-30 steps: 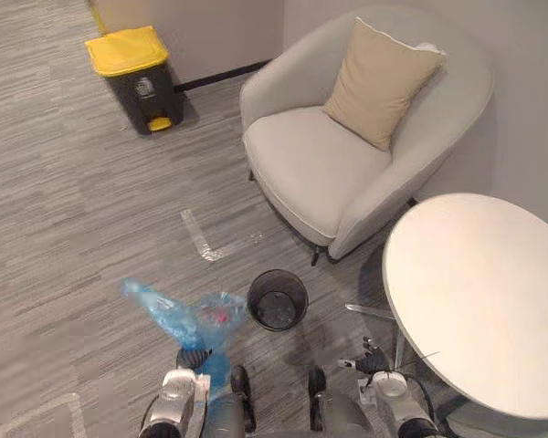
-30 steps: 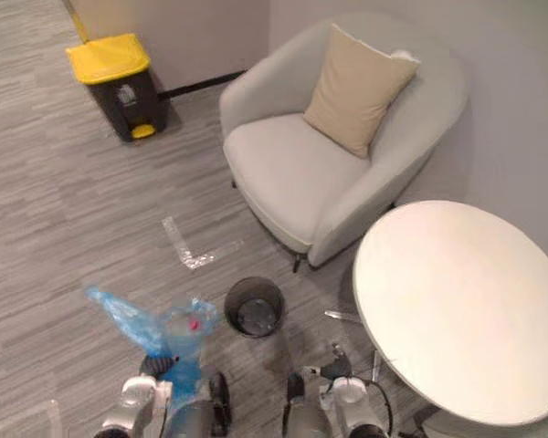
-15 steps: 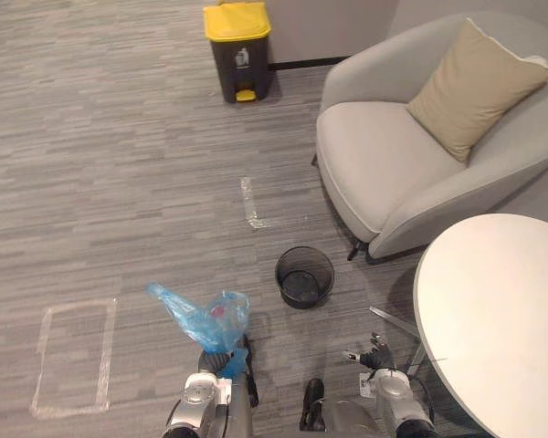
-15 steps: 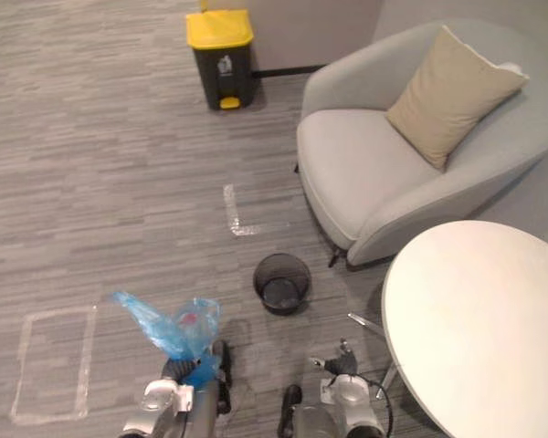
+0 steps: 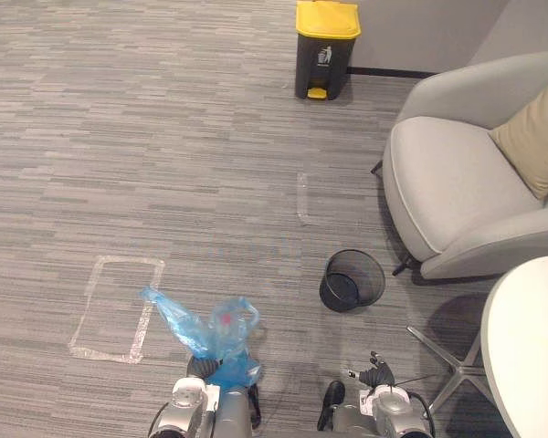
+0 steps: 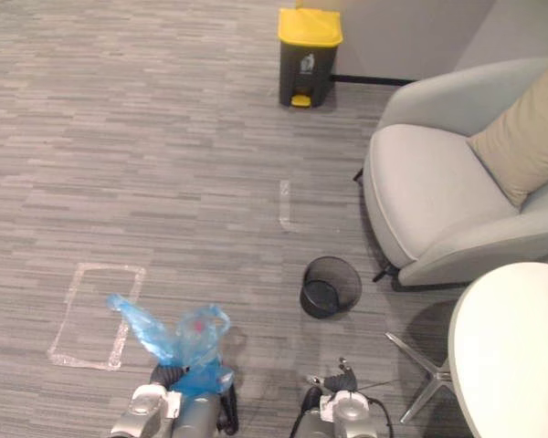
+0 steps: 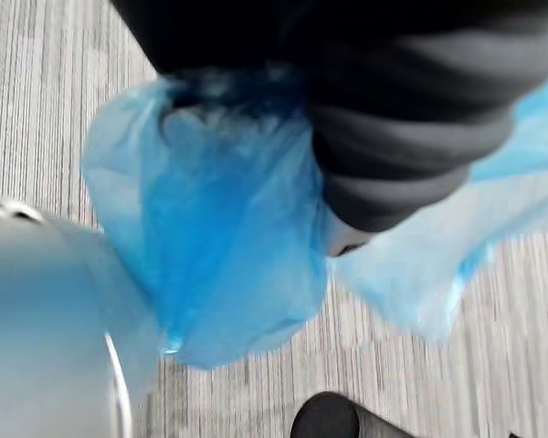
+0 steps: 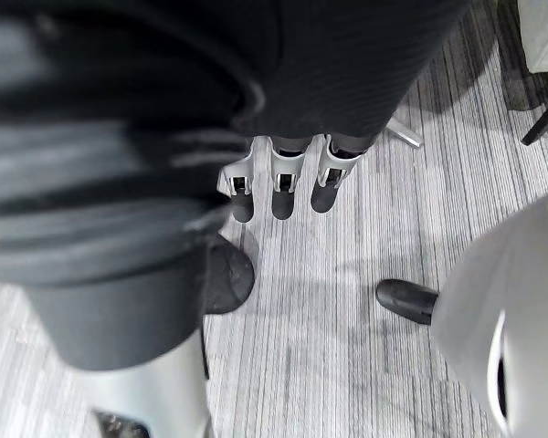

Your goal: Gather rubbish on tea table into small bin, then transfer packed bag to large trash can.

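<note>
Bright, even indoor light from overhead, no hard glare. Floor lit uniformly. Soft shadows only: under armchair, beside small bin, darker patch below tabletop edge. Blue bag lets light thru, weak shadow on its right. Wrist views: ribbed covers v. dark vs pale floor.

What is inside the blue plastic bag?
Through the film of the blue plastic bag one small red piece shows. Anything else is covered by its crumpled folds.
</note>
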